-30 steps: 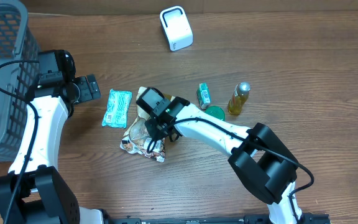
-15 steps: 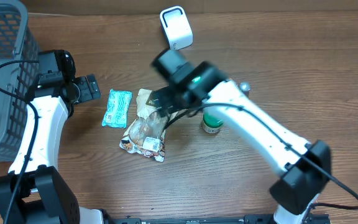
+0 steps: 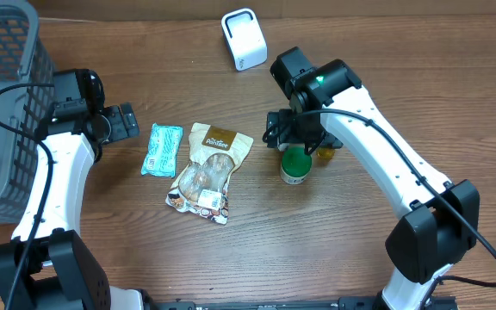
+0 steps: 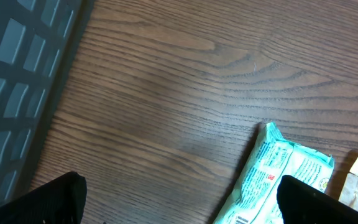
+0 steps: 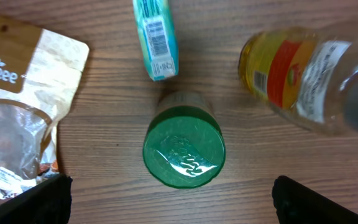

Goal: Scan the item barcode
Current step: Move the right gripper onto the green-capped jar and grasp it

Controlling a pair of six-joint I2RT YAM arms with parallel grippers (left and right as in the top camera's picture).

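Observation:
The white barcode scanner stands at the back of the table. A tan snack pouch lies flat mid-table, with a teal packet to its left. My right gripper hangs open over a green-lidded jar and holds nothing. A small teal box shows its barcode just beyond the jar. My left gripper is open and empty over bare wood left of the teal packet.
A yellow oil bottle stands right of the jar, close to my right arm. A grey basket fills the table's left end beside my left arm.
My right gripper opened, let go of the snack pouch and swung up and right over the green jar. The pouch now lies flat. The left arm has not moved.

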